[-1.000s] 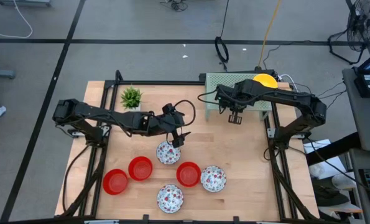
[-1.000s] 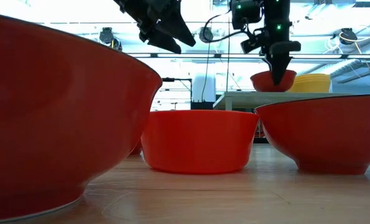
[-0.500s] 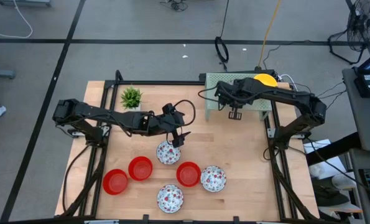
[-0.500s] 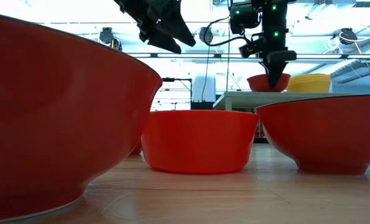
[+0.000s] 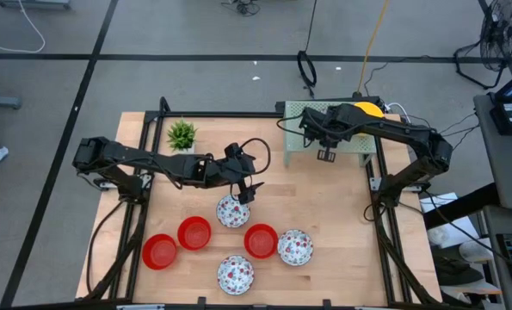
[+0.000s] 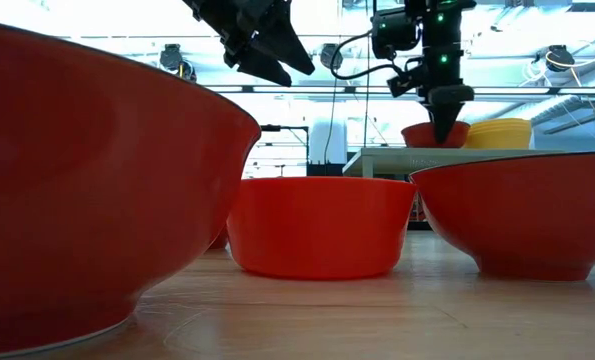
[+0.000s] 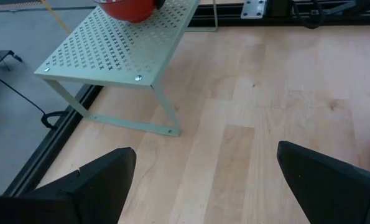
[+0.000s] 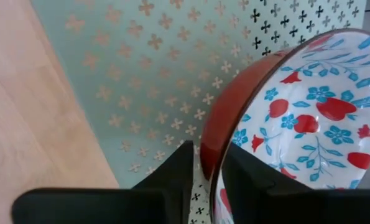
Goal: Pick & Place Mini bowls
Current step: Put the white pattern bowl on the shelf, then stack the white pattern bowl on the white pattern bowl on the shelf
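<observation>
From above, the right end effector (image 5: 327,155) sits over a pale green perforated shelf (image 5: 299,138), hiding its load. The low view shows a red-sided bowl (image 6: 424,134) beneath it. Its wrist view shows the fingers parting around that bowl's rim, interior white with red-and-blue flowers. The left end effector (image 5: 243,193), spread, hovers above a speckled bowl (image 5: 231,212) on the wooden counter (image 5: 342,215).

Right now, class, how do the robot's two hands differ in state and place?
The left hand is open and empty; the right hand is opening around the rim of a bowl. The left hand hangs over the table, near a speckled bowl; the right hand is over the green shelf. Both hands are dark and two-fingered.
</observation>
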Action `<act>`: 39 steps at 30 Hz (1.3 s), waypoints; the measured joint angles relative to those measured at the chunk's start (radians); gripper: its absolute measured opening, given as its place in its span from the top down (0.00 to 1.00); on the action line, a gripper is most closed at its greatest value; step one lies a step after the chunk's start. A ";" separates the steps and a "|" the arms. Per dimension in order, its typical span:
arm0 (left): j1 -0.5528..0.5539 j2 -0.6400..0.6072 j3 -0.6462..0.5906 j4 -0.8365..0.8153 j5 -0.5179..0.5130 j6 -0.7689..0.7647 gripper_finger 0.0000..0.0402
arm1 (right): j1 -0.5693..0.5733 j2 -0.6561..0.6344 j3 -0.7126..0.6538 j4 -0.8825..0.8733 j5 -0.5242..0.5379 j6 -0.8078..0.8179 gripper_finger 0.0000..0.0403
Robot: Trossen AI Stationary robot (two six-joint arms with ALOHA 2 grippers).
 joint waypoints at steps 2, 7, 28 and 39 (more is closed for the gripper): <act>0.000 0.000 0.000 0.000 0.000 0.000 0.02 | 0.000 0.000 0.000 -0.011 0.011 0.002 0.79; 0.000 0.000 0.000 0.000 0.000 0.002 0.02 | 0.008 0.000 0.000 -0.045 0.129 0.002 0.73; 0.000 0.000 0.000 0.019 0.032 -0.027 0.02 | 0.256 -0.168 0.001 -0.009 0.230 0.151 0.70; 0.000 0.000 0.000 0.075 0.217 -0.068 0.02 | 0.411 -0.209 0.001 0.354 -0.516 0.429 0.70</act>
